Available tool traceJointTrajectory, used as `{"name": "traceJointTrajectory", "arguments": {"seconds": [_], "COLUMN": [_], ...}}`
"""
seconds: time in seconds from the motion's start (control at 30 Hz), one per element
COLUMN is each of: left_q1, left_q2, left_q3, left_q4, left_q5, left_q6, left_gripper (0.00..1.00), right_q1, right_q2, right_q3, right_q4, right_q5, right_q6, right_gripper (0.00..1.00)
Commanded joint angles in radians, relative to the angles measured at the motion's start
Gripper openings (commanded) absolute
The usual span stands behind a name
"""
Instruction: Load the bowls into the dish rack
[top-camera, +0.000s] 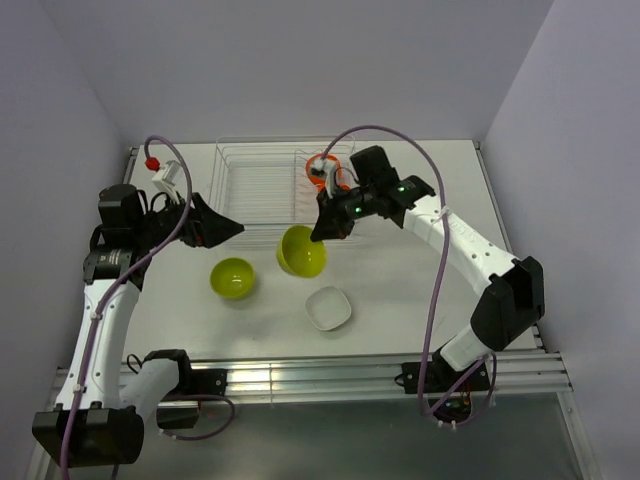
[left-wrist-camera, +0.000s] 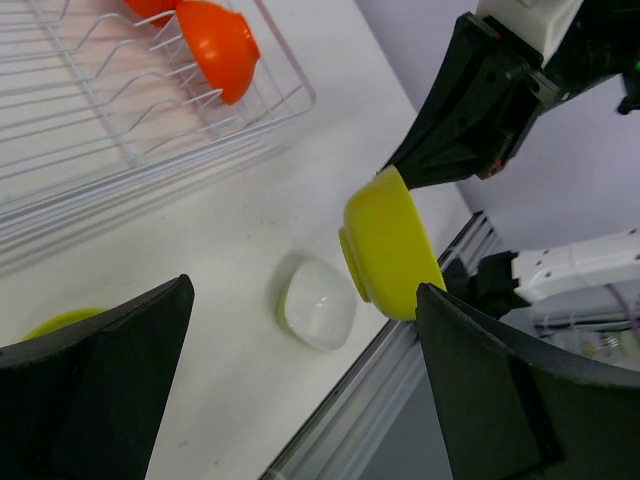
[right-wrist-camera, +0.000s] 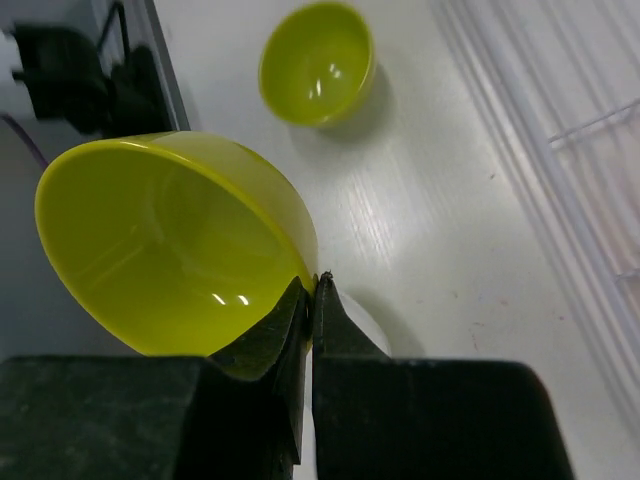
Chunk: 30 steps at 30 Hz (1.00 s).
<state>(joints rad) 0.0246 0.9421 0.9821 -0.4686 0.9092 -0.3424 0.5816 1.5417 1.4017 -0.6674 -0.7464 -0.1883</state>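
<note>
1. Crockery nearest the arm bases: a small white dish (top-camera: 328, 307) sits right way up on the counter (top-camera: 420, 290), apart from everything else.
2. Slightly further in and to the left, a loose lime-green bowl (top-camera: 232, 277) rests on its foot with its mouth up. Nothing touches it, and it is not yet racked.
3. Beyond that, the right claw (top-camera: 322, 232) has its fingers closed narrowly on the rim of a second lime-green bowl, the held bowl (top-camera: 301, 251). It hangs clear of the counter, just in front of the dish rack.
4. The held bowl is round, so it has no real long axis. Its centre line is tipped, with the mouth facing up and toward the near edge and the foot turned away from the claw.
5. The left claw (top-camera: 228, 228) hovers near the rack's near-left corner with its fingers spread wide, holding nothing.
6. Farthest back, the dish rack (top-camera: 250, 180) lies against the rear of the counter. Two orange bowls (top-camera: 325, 165) are already lodged at its right end.
7. The step in hand looks like the carry. The next move probably calls for bringing the held bowl to the left claw, which grips it before the right claw lets go.
</note>
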Motion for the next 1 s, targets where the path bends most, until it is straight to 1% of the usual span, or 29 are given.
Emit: {"name": "traceJointTrajectory", "arguments": {"seconds": [0.0,0.07,0.1,0.13,0.17,0.2,0.27,0.3,0.37,0.47,0.5,0.53,0.6,0.7,0.77,0.97], "left_q1": [0.001,0.000,-0.008,-0.014,-0.017,-0.049,-0.081,-0.125,-0.194,-0.251,-0.258,-0.261,-0.267,-0.285,-0.298,-0.336], "left_q2": [-0.011,0.010,0.018,0.033,0.043,0.049,0.072,0.086,0.101,0.127,0.136,0.138,0.139,0.138,0.132,0.124], "left_q3": [0.046,0.049,0.056,0.061,0.066,0.078,0.090,0.102,0.112,0.107,0.099,0.089,0.072,0.064,0.052,0.043], "left_q4": [0.148,0.183,0.223,0.246,0.266,0.297,0.309,0.308,0.298,0.324,0.334,0.388,0.427,0.461,0.519,0.515], "left_q5": [0.008,0.013,0.016,0.016,0.010,-0.003,-0.032,-0.064,-0.107,-0.119,-0.106,-0.095,-0.087,-0.089,-0.089,-0.125], "left_q6": [-0.225,-0.285,-0.344,-0.372,-0.397,-0.436,-0.460,-0.469,-0.486,-0.510,-0.526,-0.546,-0.605,-0.632,-0.642,-0.633], "left_gripper": [1.00,0.99,0.99,1.00,0.99,0.99,0.99,0.99,1.00,0.99,0.99,0.99,1.00,0.99,1.00,1.00], "right_q1": [-0.092,-0.140,-0.152,-0.164,-0.167,-0.167,-0.166,-0.167,-0.167,-0.167,-0.167,-0.167,-0.167,-0.167,-0.167,-0.167], "right_q2": [-0.045,-0.038,-0.043,-0.046,-0.045,-0.045,-0.035,-0.032,-0.031,-0.031,-0.032,-0.034,-0.038,-0.043,-0.042,-0.042], "right_q3": [0.051,0.051,0.034,0.026,0.023,0.023,0.019,0.022,0.022,0.023,0.023,0.022,0.017,0.014,0.017,0.016], "right_q4": [0.181,0.250,0.314,0.340,0.359,0.364,0.403,0.413,0.428,0.436,0.439,0.439,0.446,0.446,0.436,0.433], "right_q5": [-0.165,-0.229,-0.244,-0.264,-0.268,-0.269,-0.289,-0.289,-0.291,-0.292,-0.294,-0.291,-0.284,-0.277,-0.269,-0.260], "right_q6": [0.229,0.314,0.343,0.389,0.401,0.408,0.446,0.457,0.469,0.475,0.477,0.478,0.484,0.483,0.478,0.472], "right_gripper": [0.00,0.00,0.00,0.00,0.00,0.00,0.00,0.00,0.00,0.00,0.00,0.00,0.00,0.00,0.00,0.00]}}
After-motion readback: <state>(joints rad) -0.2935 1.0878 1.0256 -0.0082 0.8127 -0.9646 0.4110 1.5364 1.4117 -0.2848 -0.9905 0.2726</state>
